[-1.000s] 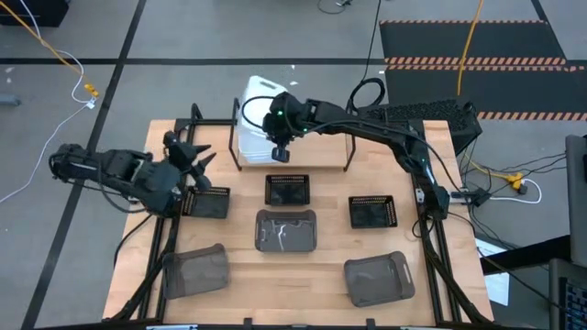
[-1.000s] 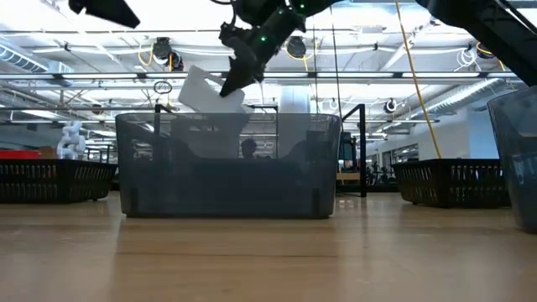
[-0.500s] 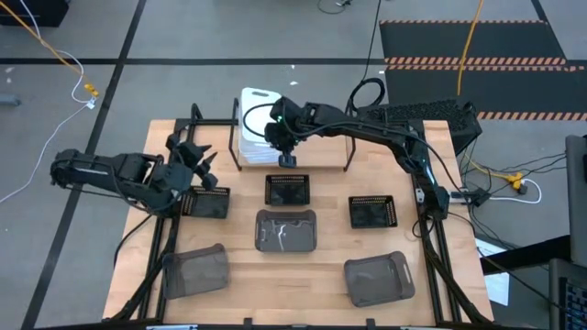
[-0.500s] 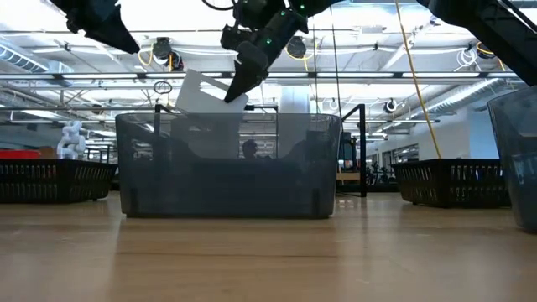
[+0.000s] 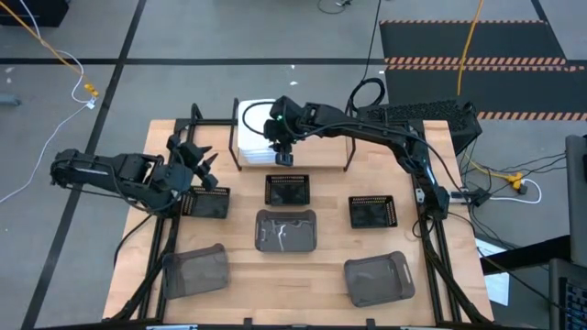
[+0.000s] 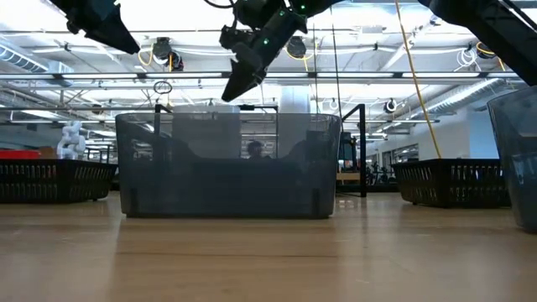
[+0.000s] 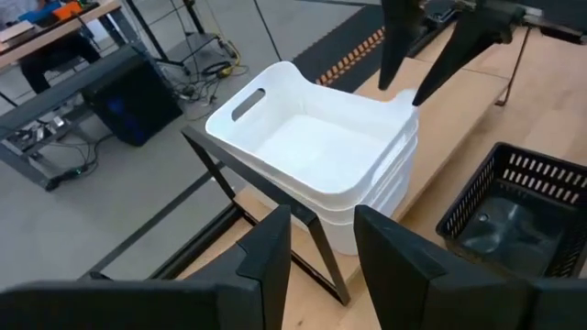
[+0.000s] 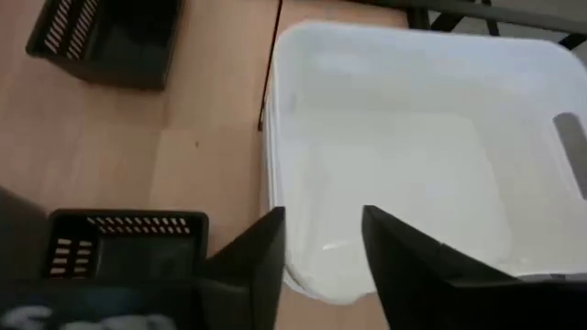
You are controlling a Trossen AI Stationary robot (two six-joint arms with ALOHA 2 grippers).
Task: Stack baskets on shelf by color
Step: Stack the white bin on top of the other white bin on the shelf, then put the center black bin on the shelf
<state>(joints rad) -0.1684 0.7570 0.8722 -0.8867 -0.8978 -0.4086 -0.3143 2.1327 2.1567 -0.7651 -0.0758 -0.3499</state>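
Observation:
Three white baskets [image 5: 249, 130] sit nested in one stack [image 7: 321, 170] at the left end of the shelf [image 5: 319, 152], level. My right gripper [image 7: 404, 92] hangs open just above the stack's near right corner, fingers pointing down; in its own view the fingers [image 8: 261, 261] stand either side of the top basket's rim. My left gripper [image 5: 191, 156] hovers open over the table's left side, above a black basket [image 5: 207, 203], facing the white stack.
Two more black mesh baskets [image 5: 288, 190] [image 5: 371, 212] rest on the table's middle. Three translucent grey baskets [image 5: 285, 230] [image 5: 195, 271] [image 5: 378, 280] lie nearer the front. The shelf's black posts [image 5: 348, 158] stand beside the right arm.
My right gripper has lowered the tilted white basket onto the white stack, then opened and let it go. The basket has dropped from tilted to level, nested in the stack.

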